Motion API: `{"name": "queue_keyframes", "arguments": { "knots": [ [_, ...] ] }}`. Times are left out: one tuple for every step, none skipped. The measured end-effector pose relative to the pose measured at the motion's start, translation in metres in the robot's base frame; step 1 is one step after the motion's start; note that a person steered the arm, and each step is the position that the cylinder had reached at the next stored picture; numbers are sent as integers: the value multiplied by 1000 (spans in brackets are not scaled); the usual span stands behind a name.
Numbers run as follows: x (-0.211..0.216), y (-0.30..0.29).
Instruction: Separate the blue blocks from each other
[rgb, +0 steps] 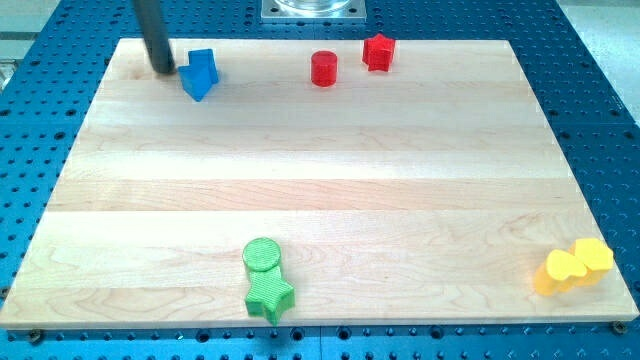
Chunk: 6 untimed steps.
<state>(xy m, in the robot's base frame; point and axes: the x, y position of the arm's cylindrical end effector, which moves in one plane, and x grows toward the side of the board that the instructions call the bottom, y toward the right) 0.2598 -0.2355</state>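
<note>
Two blue blocks sit pressed together at the view's top left: one blue block (204, 64) behind and another blue block (196, 84) in front, their shapes hard to tell apart. My tip (163, 69) rests on the board just to the left of them, very close to or touching the blue pair. The dark rod rises from it to the view's top edge.
A red cylinder (323, 69) and a red star-like block (378, 51) stand at the top centre. A green cylinder (262, 255) touches a green star (268, 297) at the bottom centre. Two yellow blocks (573, 267) touch at the bottom right. The wooden board (330, 180) lies on a blue perforated table.
</note>
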Motion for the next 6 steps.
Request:
{"name": "queue_keyframes", "arguments": {
  "knots": [
    [9, -29],
    [21, 39],
    [22, 86],
    [14, 104],
    [3, 111],
    [20, 84]
  ]
}}
